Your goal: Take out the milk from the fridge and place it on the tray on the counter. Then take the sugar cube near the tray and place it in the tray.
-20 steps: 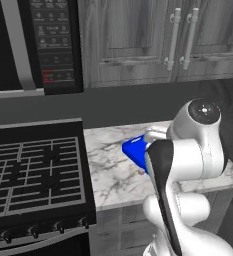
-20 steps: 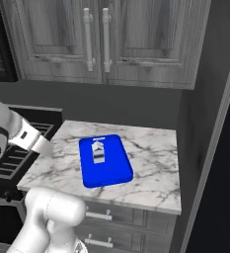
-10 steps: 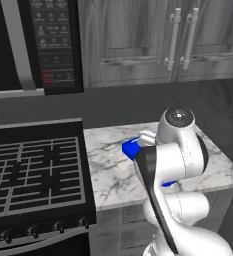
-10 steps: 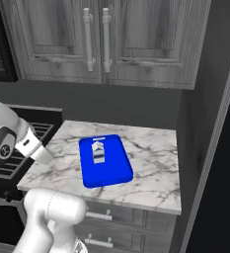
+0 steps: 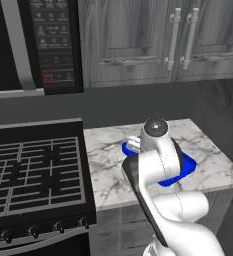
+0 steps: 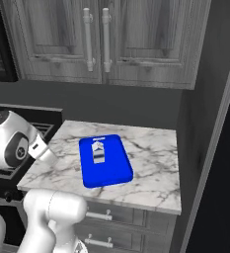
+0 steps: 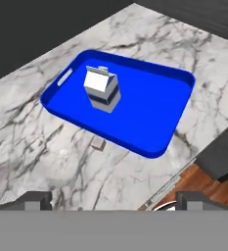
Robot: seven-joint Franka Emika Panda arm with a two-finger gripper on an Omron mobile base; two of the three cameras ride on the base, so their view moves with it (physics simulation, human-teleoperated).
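Milk (image 7: 102,89) is seen standing upright inside the tray (image 7: 149,105), in the half of the tray that has the handle slot, and it is also visible on the tray in the right base view (image 6: 97,153). The tray is laid flat on the counter (image 7: 32,147), with marble showing on all sides of it. In the left base view, part of the blue tray (image 5: 185,167) is covered by the white arm (image 5: 155,167).

The sugar cube (image 7: 98,143) is found on the marble just beside one long edge of the tray, outside the rim, close to it but not inside. It is much smaller than the carton.

The gripper (image 7: 114,198) is held above the counter and is pointed down at the tray. Its two dark finger tips are spread wide apart at the bottom of the hand view, and nothing is held between them. The sugar cube lies a little above the gap between the tips in this view, slightly to the left of the middle, and it is not touched. The milk is placed further up along the same line, well apart from the tips.

A black stove top (image 5: 33,170) is seen to the left of the counter, and grey cabinet doors (image 6: 101,39) are mounted above it.
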